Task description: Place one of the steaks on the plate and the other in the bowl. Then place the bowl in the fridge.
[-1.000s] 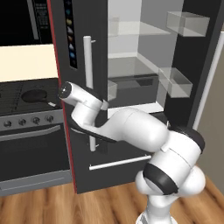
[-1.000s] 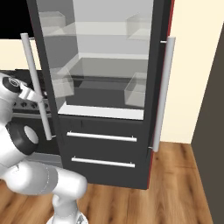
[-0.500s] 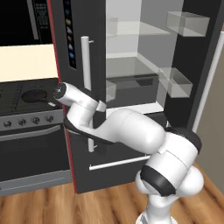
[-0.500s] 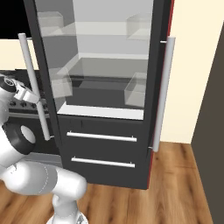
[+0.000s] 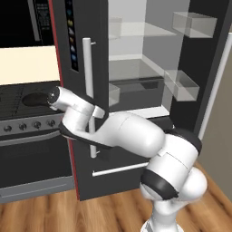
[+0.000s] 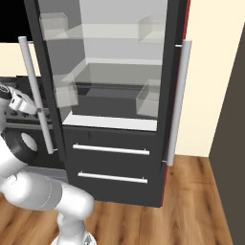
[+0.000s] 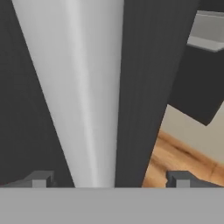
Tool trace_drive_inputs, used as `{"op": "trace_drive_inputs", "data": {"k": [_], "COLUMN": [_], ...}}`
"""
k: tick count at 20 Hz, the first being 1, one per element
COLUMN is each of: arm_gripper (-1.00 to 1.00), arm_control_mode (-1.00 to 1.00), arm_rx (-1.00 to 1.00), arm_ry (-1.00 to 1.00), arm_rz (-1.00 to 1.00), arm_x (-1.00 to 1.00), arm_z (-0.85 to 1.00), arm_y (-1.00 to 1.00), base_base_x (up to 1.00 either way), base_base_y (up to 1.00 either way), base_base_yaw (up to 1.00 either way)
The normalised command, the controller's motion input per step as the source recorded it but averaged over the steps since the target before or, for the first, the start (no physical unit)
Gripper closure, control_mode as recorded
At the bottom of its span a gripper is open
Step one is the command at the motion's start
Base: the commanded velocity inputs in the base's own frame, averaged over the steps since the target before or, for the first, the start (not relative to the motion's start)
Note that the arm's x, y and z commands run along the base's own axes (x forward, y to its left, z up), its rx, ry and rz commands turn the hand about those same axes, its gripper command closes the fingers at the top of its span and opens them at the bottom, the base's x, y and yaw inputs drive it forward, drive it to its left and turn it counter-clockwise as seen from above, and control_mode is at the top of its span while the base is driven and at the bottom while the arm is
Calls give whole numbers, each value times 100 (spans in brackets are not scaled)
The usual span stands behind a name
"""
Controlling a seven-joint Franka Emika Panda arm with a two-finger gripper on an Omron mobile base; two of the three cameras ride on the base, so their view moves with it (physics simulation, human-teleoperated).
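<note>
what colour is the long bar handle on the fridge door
Silver-grey handle on the dark fridge; clearest in the hand view.

**Fridge shelves, stove top, wood floor**

Fridge [image 6: 115, 158] stands on the wood floor [image 6: 191, 210], doors swung open. Glass shelves [image 6: 119, 103] inside, clear bins [image 6: 147, 98] at the sides; nothing can be made out lying on the shelves. Beside it, the stove top [image 5: 18, 102] carries a dark pan [image 5: 35, 99].

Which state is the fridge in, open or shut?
Open: the fridge doors stand swung aside, baring glass shelves and door bins inside.
</note>
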Motion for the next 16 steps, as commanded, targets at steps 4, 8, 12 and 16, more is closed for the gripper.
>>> {"op": "trace_drive_inputs", "data": {"k": [4, 8, 12, 16], "arm_gripper": [-100, -100, -100, -100], "arm_control_mode": [-100, -100, -100, -100], "arm_rx": [0, 0, 1, 6], "arm_ry": [-11, -8, -3, 0], "arm_rz": [-10, -5, -2, 0], "arm_x": [0, -31, -96, -100], "arm_z": [0, 0, 22, 31], "arm_y": [37, 13, -19, -46], "base_base_x": [0, 0, 0, 0], "base_base_y": [0, 0, 0, 0], "base_base_yaw": [0, 0, 0, 0]}}
